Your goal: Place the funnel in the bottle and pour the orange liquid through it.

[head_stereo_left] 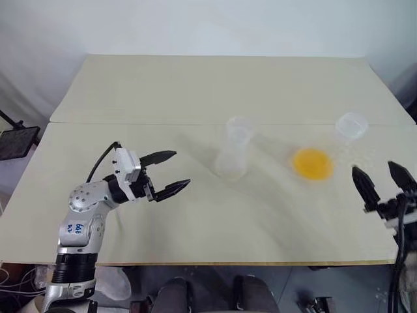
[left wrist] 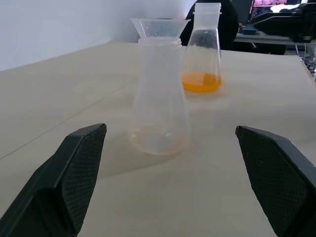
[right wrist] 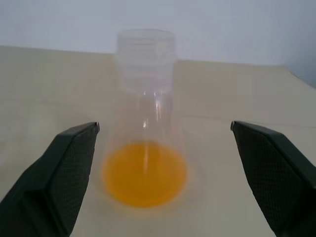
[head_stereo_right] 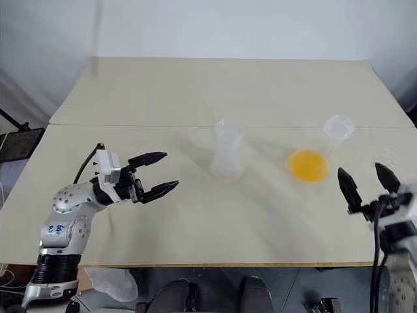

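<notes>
While the funnel sits in the neck of the bottle mid-table, the orange liquid lies in the bottom of a larger flask standing upright to the bottle's right, apart from it. Left gripper jaws spread wide, empty, hovering left of the bottle (pointing at it). Right gripper also wide open, empty, near the table right edge, beside the larger flask.
</notes>
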Action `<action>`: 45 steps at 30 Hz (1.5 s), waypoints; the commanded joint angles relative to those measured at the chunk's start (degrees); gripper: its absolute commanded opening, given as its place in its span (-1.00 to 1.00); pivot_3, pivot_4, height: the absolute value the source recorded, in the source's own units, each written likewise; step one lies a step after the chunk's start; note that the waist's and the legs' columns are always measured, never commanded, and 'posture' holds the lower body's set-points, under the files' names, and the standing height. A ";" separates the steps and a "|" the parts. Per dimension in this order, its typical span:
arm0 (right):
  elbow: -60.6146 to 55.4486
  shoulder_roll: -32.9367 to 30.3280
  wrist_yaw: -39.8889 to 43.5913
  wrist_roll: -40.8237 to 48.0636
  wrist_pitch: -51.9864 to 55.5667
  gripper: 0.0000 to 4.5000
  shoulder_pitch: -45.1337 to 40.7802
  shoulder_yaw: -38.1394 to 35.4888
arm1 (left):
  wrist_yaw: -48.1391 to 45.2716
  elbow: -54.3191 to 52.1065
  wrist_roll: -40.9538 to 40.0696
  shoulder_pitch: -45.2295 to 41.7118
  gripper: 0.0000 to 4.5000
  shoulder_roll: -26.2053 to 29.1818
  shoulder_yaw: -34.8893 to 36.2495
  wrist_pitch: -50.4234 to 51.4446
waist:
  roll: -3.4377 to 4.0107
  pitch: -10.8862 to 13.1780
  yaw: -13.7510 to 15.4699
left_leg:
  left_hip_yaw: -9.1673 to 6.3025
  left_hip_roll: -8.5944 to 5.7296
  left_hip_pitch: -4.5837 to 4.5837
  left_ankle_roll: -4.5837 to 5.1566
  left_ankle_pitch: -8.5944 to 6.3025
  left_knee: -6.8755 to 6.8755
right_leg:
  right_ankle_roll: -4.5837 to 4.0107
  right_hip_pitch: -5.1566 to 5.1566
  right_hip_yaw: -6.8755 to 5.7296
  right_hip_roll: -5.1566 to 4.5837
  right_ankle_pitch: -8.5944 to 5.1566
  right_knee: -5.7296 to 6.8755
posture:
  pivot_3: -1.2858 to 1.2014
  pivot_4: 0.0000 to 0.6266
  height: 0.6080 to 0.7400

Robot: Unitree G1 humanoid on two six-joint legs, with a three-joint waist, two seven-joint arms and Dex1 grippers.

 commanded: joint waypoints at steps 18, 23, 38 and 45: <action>9.10 -0.18 -4.19 -4.72 8.90 1.00 -19.95 5.33 | 4.08 -7.70 -2.64 2.30 0.98 0.01 -0.63 1.23 | 0.00 0.00 1.05 | -0.01 -0.04 -0.07 0.02 -0.02 -0.01 | 0.01 -0.02 -0.08 0.00 0.01 -0.05 | 0.03 -0.52 1.00; 11.83 1.15 -3.12 -5.58 6.91 1.00 -22.56 5.70 | 4.89 -8.69 -2.61 2.51 0.98 0.06 -0.70 1.39 | 0.00 0.00 1.07 | 0.00 -0.04 -0.08 0.03 -0.02 -0.01 | 0.01 -0.03 -0.08 0.00 0.01 -0.05 | 0.03 -0.52 1.00; 13.76 3.56 -2.29 -7.62 2.90 0.43 -24.48 6.32 | 5.79 -8.40 -2.08 2.10 1.00 -0.09 -1.29 0.71 | 0.00 0.00 0.97 | 0.00 -0.03 -0.09 0.02 -0.01 -0.02 | 0.01 -0.03 -0.09 0.00 0.00 -0.06 | 0.03 -0.52 1.00; 13.03 4.31 -1.34 -7.84 1.57 0.10 -24.92 6.96 | 5.72 -7.37 -1.90 1.53 1.00 -0.25 -1.61 -0.06 | 0.00 0.00 0.56 | 0.00 -0.01 -0.09 0.02 -0.01 -0.04 | 0.01 -0.03 -0.09 0.01 0.00 -0.07 | 0.03 -0.52 1.00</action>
